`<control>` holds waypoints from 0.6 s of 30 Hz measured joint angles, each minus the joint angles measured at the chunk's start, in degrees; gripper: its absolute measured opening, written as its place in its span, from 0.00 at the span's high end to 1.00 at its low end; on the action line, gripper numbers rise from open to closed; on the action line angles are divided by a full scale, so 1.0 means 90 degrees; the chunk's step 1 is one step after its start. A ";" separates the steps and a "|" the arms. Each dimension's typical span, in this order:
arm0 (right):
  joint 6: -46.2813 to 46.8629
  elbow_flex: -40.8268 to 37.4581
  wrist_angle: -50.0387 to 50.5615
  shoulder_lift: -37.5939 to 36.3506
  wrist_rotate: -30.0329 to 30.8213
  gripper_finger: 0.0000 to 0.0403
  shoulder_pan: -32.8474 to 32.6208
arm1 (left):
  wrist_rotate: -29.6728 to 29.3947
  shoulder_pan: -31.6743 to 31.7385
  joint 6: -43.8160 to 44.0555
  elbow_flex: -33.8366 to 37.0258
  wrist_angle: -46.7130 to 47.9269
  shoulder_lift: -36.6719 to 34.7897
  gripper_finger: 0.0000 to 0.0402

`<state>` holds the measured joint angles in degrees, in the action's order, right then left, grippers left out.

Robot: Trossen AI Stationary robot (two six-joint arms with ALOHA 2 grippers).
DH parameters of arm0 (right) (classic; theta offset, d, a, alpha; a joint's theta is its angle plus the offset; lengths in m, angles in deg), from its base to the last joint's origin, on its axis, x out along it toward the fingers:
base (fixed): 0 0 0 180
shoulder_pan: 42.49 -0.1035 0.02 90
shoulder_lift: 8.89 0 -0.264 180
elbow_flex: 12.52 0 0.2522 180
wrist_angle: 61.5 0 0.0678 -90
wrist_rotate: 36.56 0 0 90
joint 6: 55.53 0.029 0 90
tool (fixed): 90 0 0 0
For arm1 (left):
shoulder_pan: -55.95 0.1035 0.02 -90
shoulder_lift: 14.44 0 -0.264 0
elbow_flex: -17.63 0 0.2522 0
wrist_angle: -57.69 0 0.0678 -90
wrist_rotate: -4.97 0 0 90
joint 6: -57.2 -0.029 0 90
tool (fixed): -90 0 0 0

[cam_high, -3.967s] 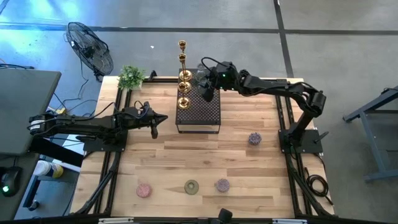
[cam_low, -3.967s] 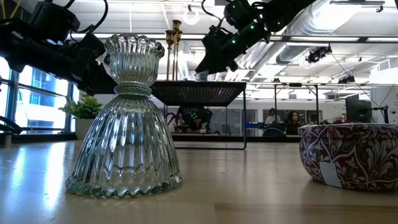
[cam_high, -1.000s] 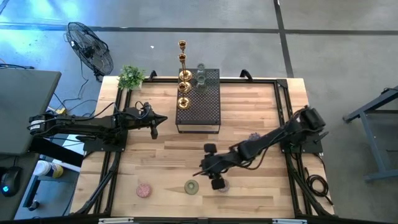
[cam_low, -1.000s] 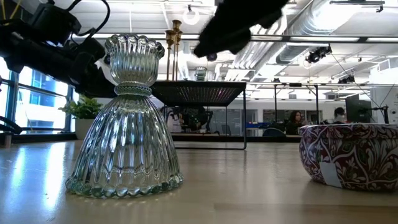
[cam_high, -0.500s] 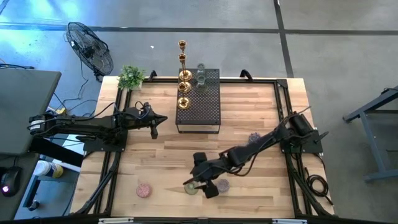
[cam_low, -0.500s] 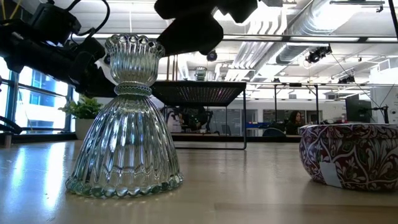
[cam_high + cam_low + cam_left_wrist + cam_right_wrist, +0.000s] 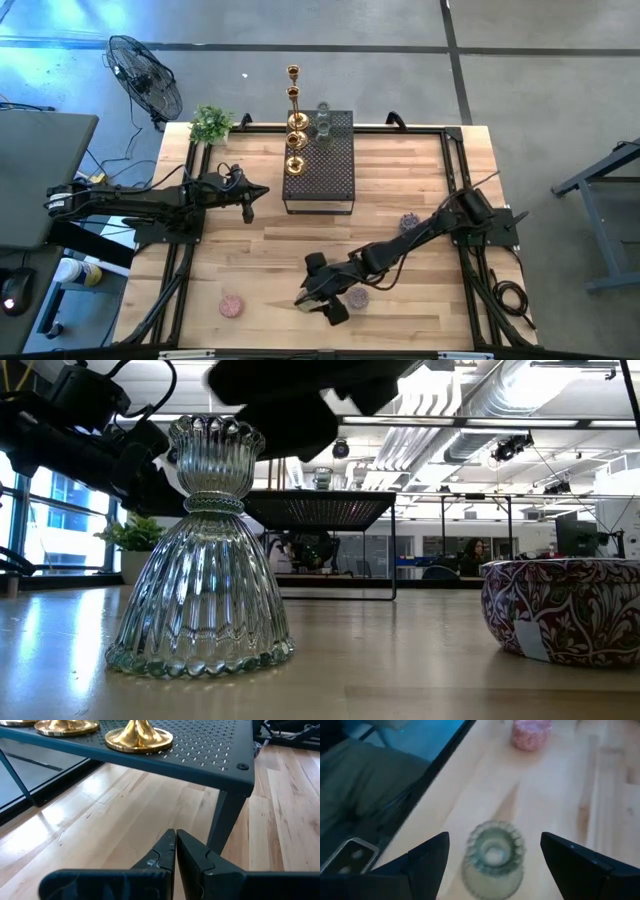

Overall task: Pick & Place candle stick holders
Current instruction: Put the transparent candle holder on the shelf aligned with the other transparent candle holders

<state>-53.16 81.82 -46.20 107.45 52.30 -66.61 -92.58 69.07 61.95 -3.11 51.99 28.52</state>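
Note:
A clear-green ribbed glass holder stands upright on its base near the table's near edge; it is also close in the low view. My right gripper is open above it, one finger on either side, apart from it. In the high view the gripper mostly covers it. A pink cup and two purple cups stand on the table. Gold candlesticks and a clear glass stand on the black box. My left gripper is shut and empty, left of the box.
A small potted plant stands at the far left corner. The black box's leg and a gold base are just ahead of my left gripper. The pink cup lies beyond my right gripper. Bare wood lies mid-table.
My right gripper has moved toward the table's left and near edges, past the purple cup, and now hangs over the clear-green glass holder. In the low view it has slid leftward above that holder. No holder has moved.

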 joint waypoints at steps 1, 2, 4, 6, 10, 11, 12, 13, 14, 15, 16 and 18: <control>-0.0036 0.0002 0.0012 0.0003 0.0112 0.24 0.0000 | 0.0000 -0.0001 0.0000 0.0000 -0.0002 0.0000 0.98; -0.0074 -0.0001 0.0030 0.0004 0.0199 0.24 0.0000 | 0.0000 0.0000 0.0002 0.0000 -0.0007 0.0000 0.98; -0.0126 0.0004 -0.0031 0.0039 0.0261 0.24 -0.0005 | 0.0000 -0.0001 0.0000 0.0000 0.0000 0.0000 0.98; -0.0129 0.0004 -0.0151 0.0105 0.0200 0.24 -0.0005 | 0.0000 0.0000 0.0002 0.0000 -0.0005 0.0000 0.98; -0.0129 0.0006 -0.0388 0.0331 0.0121 0.28 -0.0012 | 0.0001 0.0001 0.0002 0.0000 -0.0002 0.0000 0.98; -0.0129 0.0004 -0.0363 0.0381 0.0178 0.30 0.0000 | 0.0002 -0.0001 0.0002 0.0000 0.0004 0.0000 0.98; -0.0129 -0.0003 -0.0316 0.0405 0.0218 0.32 0.0000 | 0.0002 -0.0001 0.0002 0.0000 0.0015 0.0000 0.98; -0.0129 -0.0008 -0.0307 0.0413 0.0197 0.34 0.0000 | 0.0000 0.0000 0.0002 0.0000 0.0006 0.0000 0.98; -0.0129 -0.0008 -0.0359 0.0414 0.0181 0.36 0.0004 | 0.0000 0.0001 0.0002 0.0000 0.0009 0.0000 0.98; -0.0129 -0.0001 -0.0417 0.0412 0.0178 0.39 0.0005 | 0.0000 -0.0001 0.0002 0.0000 0.0015 0.0000 0.98; -0.0129 0.0004 -0.0454 0.0411 0.0171 0.42 0.0005 | 0.0000 0.0000 0.0002 0.0000 0.0015 0.0000 0.98; -0.0131 0.0004 -0.0468 0.0411 0.0140 0.49 0.0005 | 0.0002 0.0001 0.0002 0.0000 0.0012 0.0000 0.98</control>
<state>-54.34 81.86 -50.41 111.16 53.56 -66.57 -92.56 69.08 61.97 -3.11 52.10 28.52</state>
